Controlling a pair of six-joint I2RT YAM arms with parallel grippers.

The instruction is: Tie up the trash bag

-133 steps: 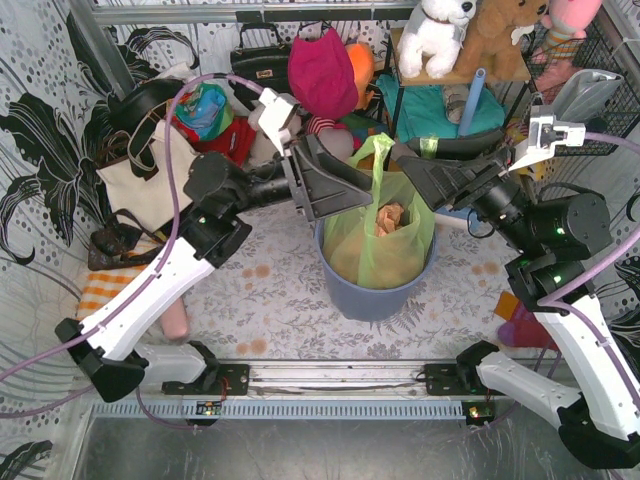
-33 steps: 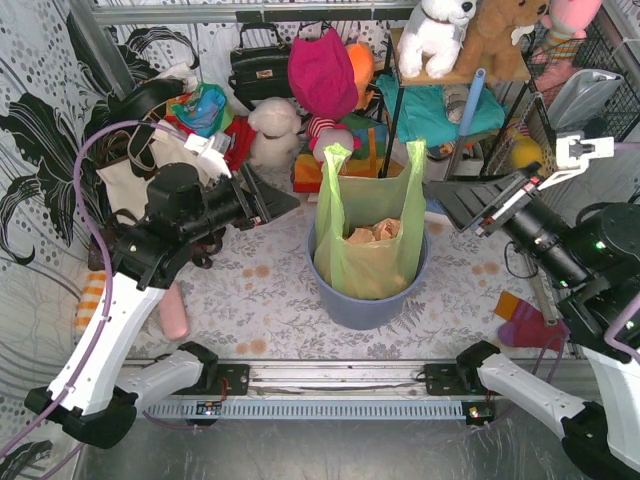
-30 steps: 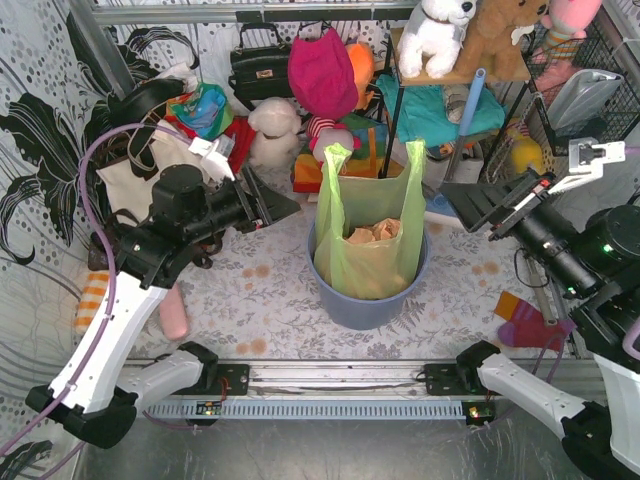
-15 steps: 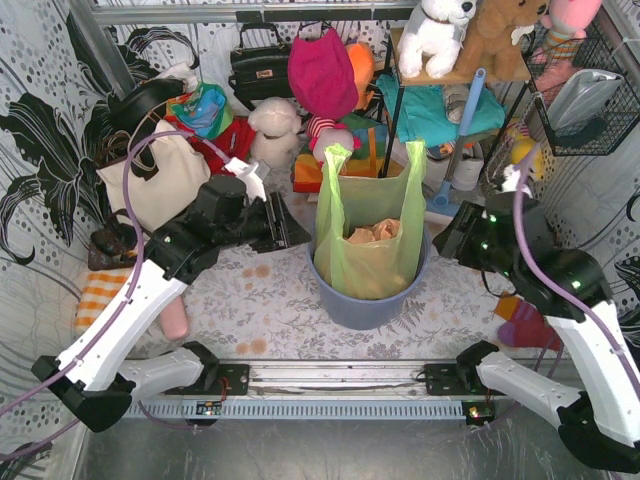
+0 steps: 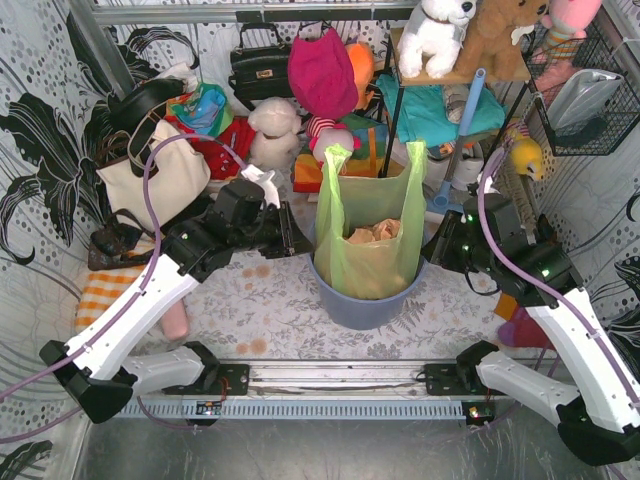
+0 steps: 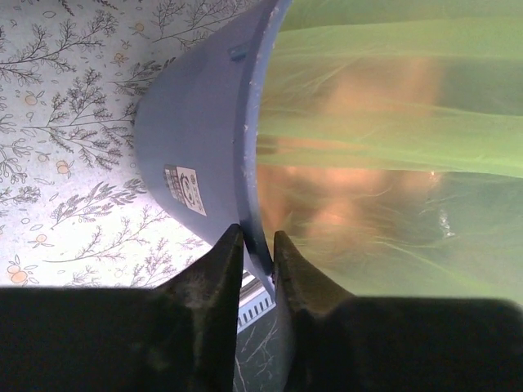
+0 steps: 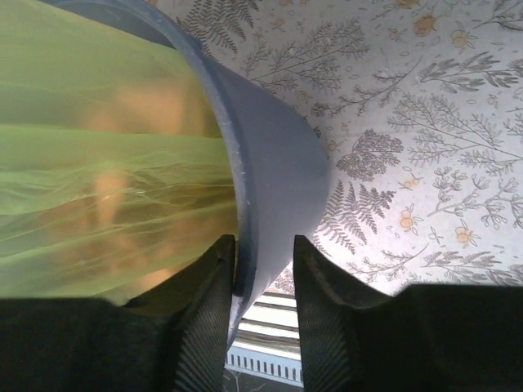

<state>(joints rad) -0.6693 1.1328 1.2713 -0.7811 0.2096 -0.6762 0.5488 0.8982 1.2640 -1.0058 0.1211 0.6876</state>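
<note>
**Task item.** The trash bag (image 5: 370, 240) stands in the blue bin (image 5: 365, 305) at mid-worktop (image 5: 270, 300), untied. Its two handle loops (image 5: 335, 170) stand upright and apart above the rim. Crumpled brown paper (image 5: 375, 233) shows through the film.

**Left jaws.** They sit just beside the bin's left rim. In the left wrist view they are parted by a narrow gap, and the bin (image 6: 196, 147) edge lines up in that gap, with the bag (image 6: 392, 163) to one side. Contact with the rim cannot be told.

**Right jaws.** They sit just beside the bin's right rim and are parted more widely. The bin wall (image 7: 278, 171) shows between the tips, with the bag (image 7: 98, 163) to the left of it. Contact cannot be told.

**Clearances.** Bare patterned worktop lies in front of the bin, up to the base rail (image 5: 340, 380). Behind the bin, the soft toys (image 5: 275, 130) and a black shelf frame (image 5: 393, 110) stand near the bag's handles. A cream tote (image 5: 150, 185) is beyond the left arm's elbow.
</note>
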